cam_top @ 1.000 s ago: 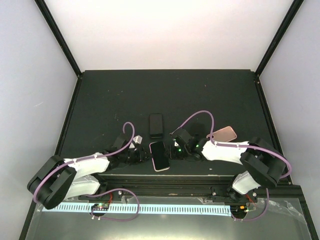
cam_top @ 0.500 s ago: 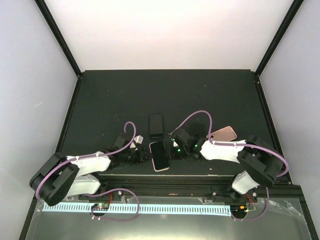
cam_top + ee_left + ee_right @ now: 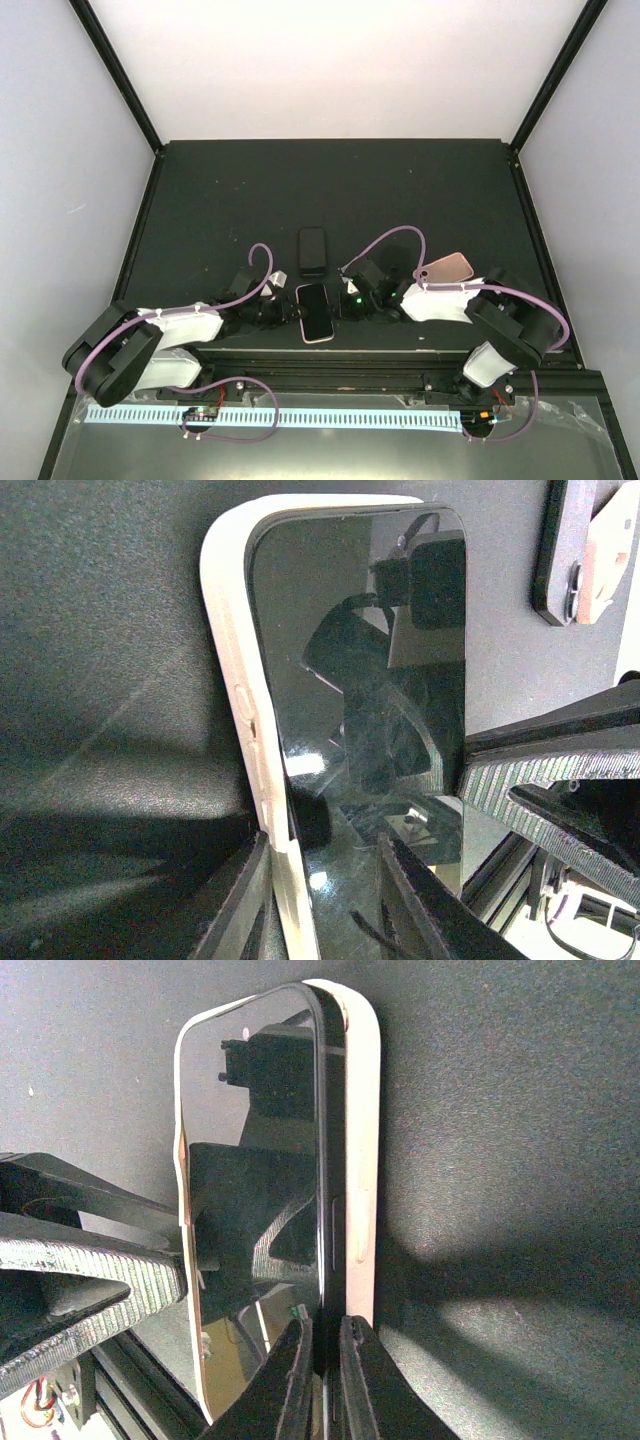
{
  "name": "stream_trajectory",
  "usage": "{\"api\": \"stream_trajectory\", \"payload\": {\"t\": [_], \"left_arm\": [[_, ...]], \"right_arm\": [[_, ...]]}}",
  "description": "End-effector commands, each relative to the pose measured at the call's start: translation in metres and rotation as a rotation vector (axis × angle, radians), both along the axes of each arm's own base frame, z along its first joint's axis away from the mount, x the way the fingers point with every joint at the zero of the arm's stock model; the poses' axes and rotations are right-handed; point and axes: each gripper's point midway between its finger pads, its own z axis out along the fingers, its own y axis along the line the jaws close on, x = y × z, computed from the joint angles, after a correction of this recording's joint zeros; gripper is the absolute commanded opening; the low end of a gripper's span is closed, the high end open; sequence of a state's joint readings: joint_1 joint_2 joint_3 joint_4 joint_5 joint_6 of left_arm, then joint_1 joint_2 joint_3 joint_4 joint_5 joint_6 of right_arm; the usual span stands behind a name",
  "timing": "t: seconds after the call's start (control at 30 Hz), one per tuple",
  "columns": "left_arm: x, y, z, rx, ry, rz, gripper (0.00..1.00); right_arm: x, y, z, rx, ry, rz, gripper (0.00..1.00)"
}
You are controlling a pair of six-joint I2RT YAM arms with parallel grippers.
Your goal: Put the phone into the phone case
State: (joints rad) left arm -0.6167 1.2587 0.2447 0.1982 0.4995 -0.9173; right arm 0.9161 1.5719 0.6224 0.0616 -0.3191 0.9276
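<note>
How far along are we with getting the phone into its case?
Done: the black-screened phone lies inside the white soft phone case, one long edge apparently seated. In hand: the right gripper pinches the other edge, where the phone's dark side shows above the rim; the left gripper straddles the case's side. Left: press that edge home, release.

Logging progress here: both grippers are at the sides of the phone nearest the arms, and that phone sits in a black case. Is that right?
Not quite: the case around that phone is white, not black, as the left wrist view shows along its pale side. The left gripper and right gripper are indeed at its two sides.
</note>
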Motion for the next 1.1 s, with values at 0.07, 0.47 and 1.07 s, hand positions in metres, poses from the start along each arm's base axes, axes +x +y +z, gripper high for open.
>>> {"api": "stream_trajectory", "payload": {"t": [0.07, 0.47, 1.07], "left_arm": [[0.003, -0.014, 0.020, -0.056, -0.049, -0.031, 0.31], [0.006, 0.004, 0.023, 0.016, -0.082, 0.014, 0.34], [0.000, 0.005, 0.004, -0.004, -0.055, 0.019, 0.29]], "right_arm": [[-0.007, 0.012, 0.006, 0.083, 0.016, 0.025, 0.14], [0.007, -0.003, 0.007, 0.060, -0.060, -0.018, 0.58], [0.013, 0.045, 0.036, 0.314, 0.016, -0.002, 0.58]]}}
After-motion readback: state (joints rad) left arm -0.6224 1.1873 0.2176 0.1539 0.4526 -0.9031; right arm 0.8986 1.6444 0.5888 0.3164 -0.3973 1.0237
